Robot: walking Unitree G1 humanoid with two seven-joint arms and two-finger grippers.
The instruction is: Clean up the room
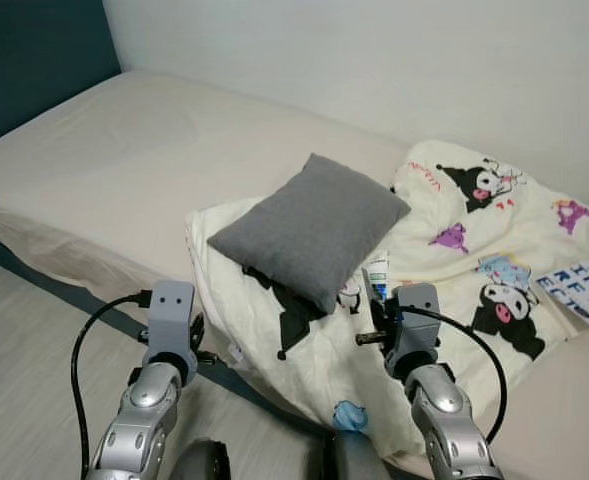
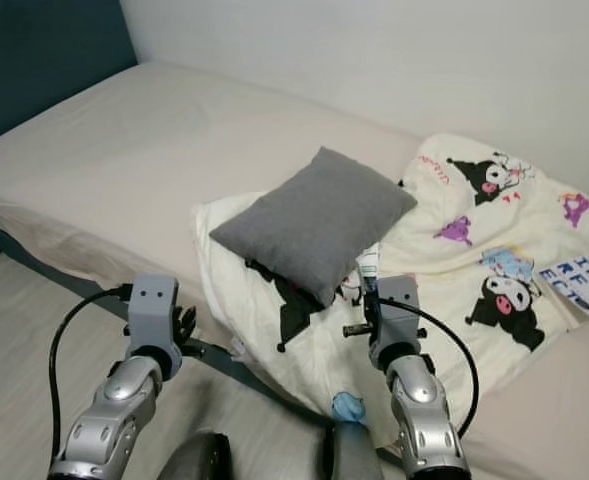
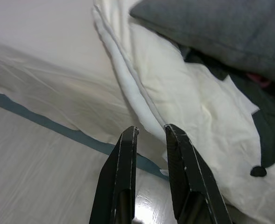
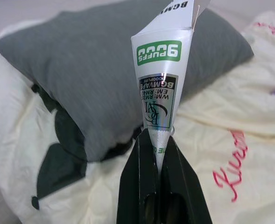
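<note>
Right hand [image 4: 157,140] pinches a white packet [image 4: 163,84].
Left hand [image 3: 149,133], slightly open, holds nothing beside the blanket [image 1: 454,290]; grey pillow [image 1: 309,228] lies on it.

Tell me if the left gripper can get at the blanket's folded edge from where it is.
Probably yes. The left gripper has its fingers apart, pointing at the blanket edge with nothing between them. The right gripper is busy holding a packet.

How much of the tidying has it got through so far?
Little looks finished. The right gripper has a white packet pinched above the cartoon blanket. The left gripper is open near its edge. Blanket, grey pillow and a printed paper lie untidied.
</note>
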